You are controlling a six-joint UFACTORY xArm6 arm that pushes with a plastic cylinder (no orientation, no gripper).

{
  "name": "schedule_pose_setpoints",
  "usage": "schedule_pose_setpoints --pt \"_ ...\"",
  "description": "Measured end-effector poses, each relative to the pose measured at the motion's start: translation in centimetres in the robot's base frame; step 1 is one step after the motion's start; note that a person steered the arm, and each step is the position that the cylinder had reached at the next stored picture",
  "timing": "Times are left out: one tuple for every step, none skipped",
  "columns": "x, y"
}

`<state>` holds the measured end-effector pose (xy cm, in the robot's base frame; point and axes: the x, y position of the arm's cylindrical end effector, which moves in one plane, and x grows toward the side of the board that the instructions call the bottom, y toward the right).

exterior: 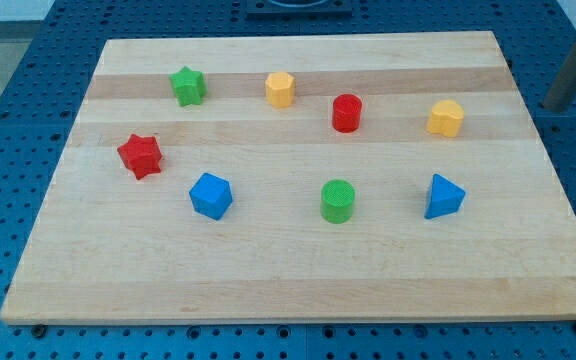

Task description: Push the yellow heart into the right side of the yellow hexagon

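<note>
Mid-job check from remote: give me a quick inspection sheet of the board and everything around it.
Surface: wooden board, flat.
Job's things: yellow heart at the view's right; yellow hexagon up left of it, red cylinder between them.
Clutter: green star, red star, blue cube, green cylinder, blue pyramid-like block.
Gripper: none; my tip is off the board, right of the heart.
Cables: nothing seen.
Surroundings: blue perforated base.
</note>
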<state>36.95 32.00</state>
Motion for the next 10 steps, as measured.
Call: schedule_pose_setpoints --pt "4.8 -2.4" --pt "6.4 -9.2" --pt "4.6 -14.9" --pt "1.2 -16.3" --pt "2.8 -14.6" --pt "2.9 -12.2" --pt "0.8 -12.1" --pt "-0.7 -13.3" --pt "0.0 -13.3" --pt "2.8 -10.1"
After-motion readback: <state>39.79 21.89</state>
